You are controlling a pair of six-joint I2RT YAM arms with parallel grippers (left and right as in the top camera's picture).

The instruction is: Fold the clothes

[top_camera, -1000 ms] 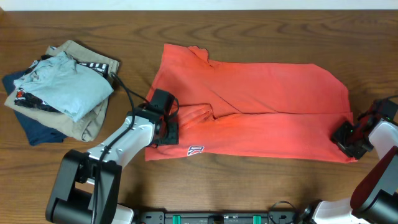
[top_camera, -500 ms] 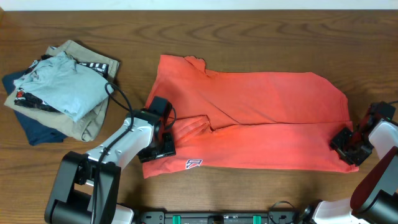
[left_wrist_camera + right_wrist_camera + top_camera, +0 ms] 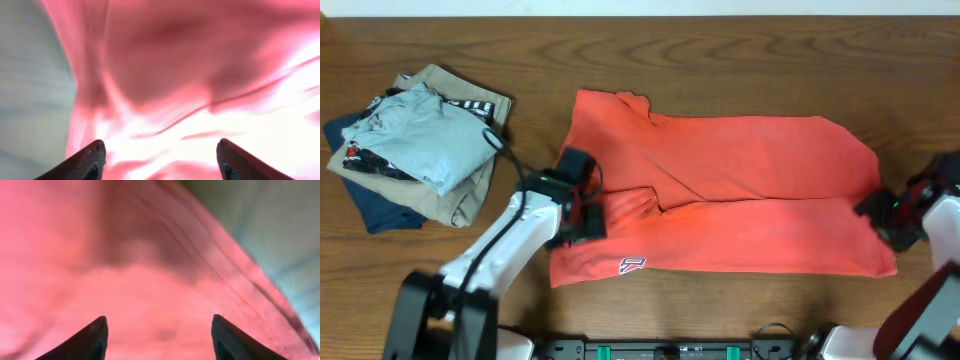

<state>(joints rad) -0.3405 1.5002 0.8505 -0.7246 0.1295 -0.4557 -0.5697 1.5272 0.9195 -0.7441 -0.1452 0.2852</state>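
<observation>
Item: large coral-red short-sleeved cotton T-shirt, lying as a long folded band mid-table, small logo patch by the near hem. I see the left gripper over its left edge and the right gripper at its right edge, both spread wide and pinching nothing. Stack of folded light-blue, tan and navy garments lies well left on the brown wooden table.

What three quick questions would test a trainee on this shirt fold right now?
1. True or false: the red shirt lies on the pile of folded clothes.
2. Which gripper is nearer the logo patch? A. left gripper B. right gripper
3. Fill in: both grippers' jaws stand ____.
Key: 1 false, it lies apart from the pile, on the table; 2 A; 3 open.
</observation>
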